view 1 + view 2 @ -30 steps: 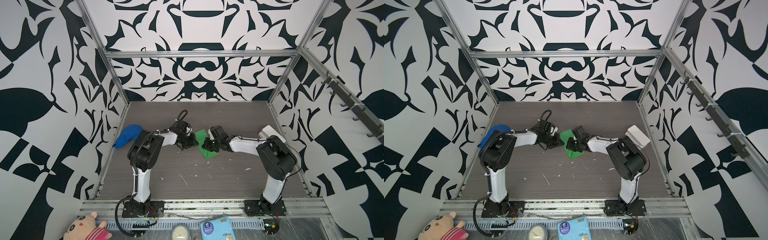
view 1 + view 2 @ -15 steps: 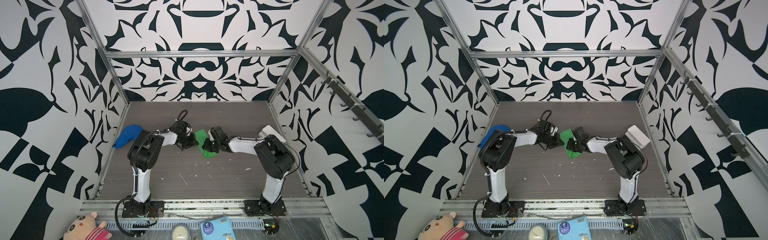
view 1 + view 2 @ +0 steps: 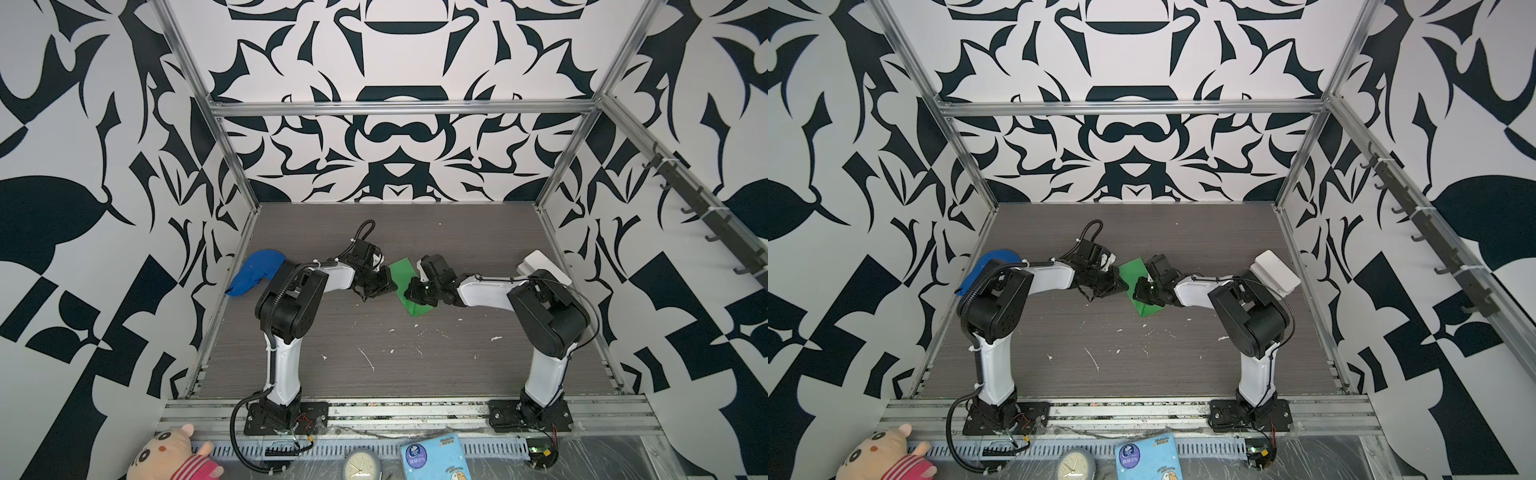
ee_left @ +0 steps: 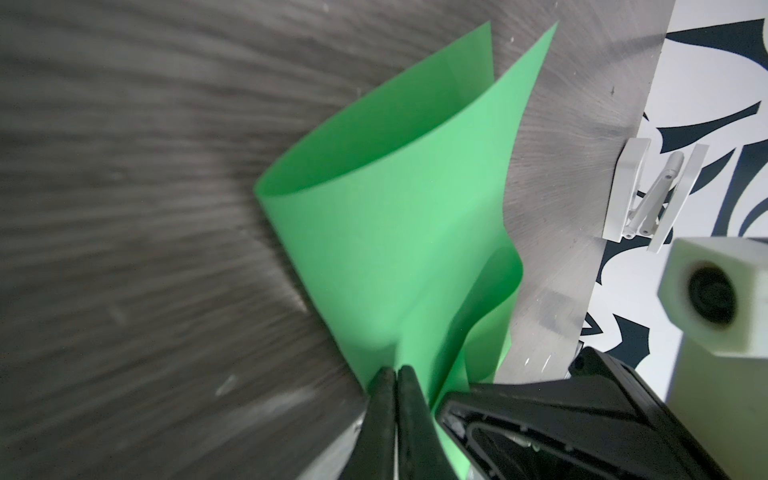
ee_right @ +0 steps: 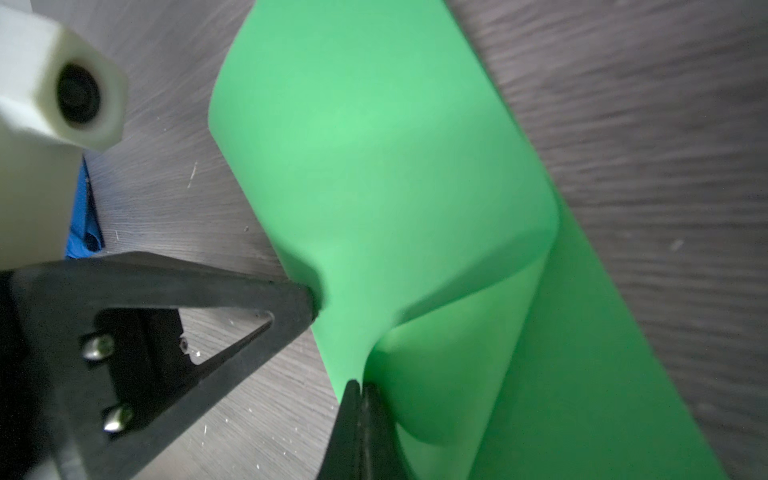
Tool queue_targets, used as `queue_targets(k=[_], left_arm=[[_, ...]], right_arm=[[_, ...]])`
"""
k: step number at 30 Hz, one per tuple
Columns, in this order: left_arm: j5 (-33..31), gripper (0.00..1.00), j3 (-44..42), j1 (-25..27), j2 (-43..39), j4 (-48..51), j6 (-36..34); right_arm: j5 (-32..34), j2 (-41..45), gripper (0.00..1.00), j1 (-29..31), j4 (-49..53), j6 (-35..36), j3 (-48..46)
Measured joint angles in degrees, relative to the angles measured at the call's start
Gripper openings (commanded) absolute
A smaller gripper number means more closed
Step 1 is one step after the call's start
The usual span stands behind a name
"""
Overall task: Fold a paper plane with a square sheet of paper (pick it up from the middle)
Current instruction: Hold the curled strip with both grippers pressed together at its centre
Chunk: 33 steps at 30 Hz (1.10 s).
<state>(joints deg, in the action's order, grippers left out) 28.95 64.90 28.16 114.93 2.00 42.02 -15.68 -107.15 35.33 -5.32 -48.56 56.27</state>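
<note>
1. Left wrist view: my left gripper [image 4: 397, 374] has its two black fingertips pressed together on a lower edge of the one square sheet of paper [image 4: 395, 228], which rises from the pinch as a loose, open curl.
2. In the right wrist view my right gripper [image 5: 360, 386] is likewise closed tight on an edge of the same sheet, which is plain green with no print.
3. Counted in both top views: two arms, two grippers, one green sheet [image 3: 401, 270], one blue cloth cap [image 3: 255, 276] by the left wall and one white hinged piece [image 3: 540, 266] by the right wall.
4. In front of the rail are one plush toy [image 3: 170, 457], one clock [image 3: 361, 467] and one blue packet [image 3: 434, 461] (its lettering is too small for me to read).
5. The sheet stands bent in the middle of the table [image 3: 415, 353], between my two grippers, its lower corner down at the tabletop.
6. Both my arms rise from their bases at the near rail, elbow over, and stretch their forearms low toward the centre, so my left gripper [image 3: 386, 286] and right gripper [image 3: 411, 291] face each other just apart, with the paper between them.
</note>
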Motion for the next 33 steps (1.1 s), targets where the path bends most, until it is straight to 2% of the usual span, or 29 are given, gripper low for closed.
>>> queue_targets(k=[15, 25, 33], left_arm=[[0.0, 0.08, 0.0, 0.0, 0.0, 0.0, 0.0], [-0.1, 0.10, 0.3, 0.0, 0.0, 0.5, 0.0], [-1.8, 0.14, 0.5, -1.2, -2.1, 3.0, 1.2]], right_arm=[[0.1, -0.7, 0.01, 0.0, -1.0, -0.4, -0.2], [-0.3, -0.7, 0.27, 0.0, -2.3, -0.7, -0.2], [-0.9, -0.7, 0.33, 0.0, -3.1, -0.8, -0.2]])
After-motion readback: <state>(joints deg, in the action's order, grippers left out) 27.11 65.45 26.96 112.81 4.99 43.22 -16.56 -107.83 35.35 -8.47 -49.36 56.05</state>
